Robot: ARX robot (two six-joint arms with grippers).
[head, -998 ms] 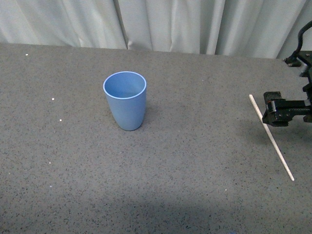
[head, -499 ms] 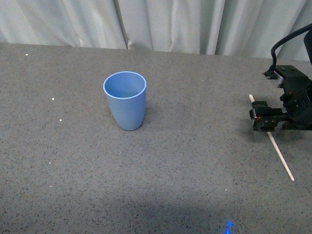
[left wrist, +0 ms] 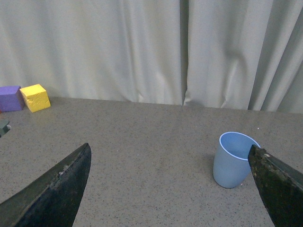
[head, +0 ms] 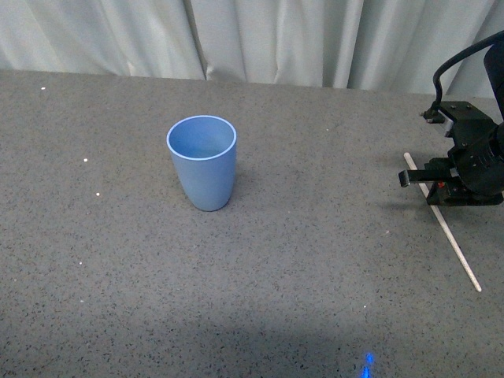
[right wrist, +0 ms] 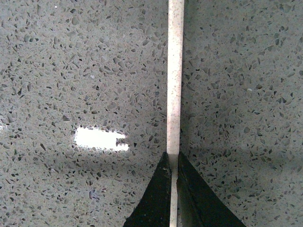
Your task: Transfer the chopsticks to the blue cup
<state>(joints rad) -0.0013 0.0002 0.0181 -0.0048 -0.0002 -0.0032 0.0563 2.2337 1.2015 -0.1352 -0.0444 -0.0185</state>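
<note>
The blue cup (head: 202,161) stands upright and empty on the grey table, left of the middle; it also shows in the left wrist view (left wrist: 233,159). The chopsticks (head: 453,241) are one thin off-white stick lying on the table at the far right. My right gripper (head: 431,183) is down on it, near its far end, with its jaws shut on it. In the right wrist view the stick (right wrist: 174,80) runs straight out from between the closed black fingertips (right wrist: 159,189). My left gripper (left wrist: 170,189) is open and empty, out of the front view.
A speckled grey table (head: 299,276) with a white curtain (head: 268,35) behind it. A yellow block (left wrist: 35,97) and a purple block (left wrist: 9,98) sit at the table's far edge in the left wrist view.
My right gripper has come down and shifted a little along the stick, and its jaws have closed on it. The stick has moved slightly. The cup has not moved.
</note>
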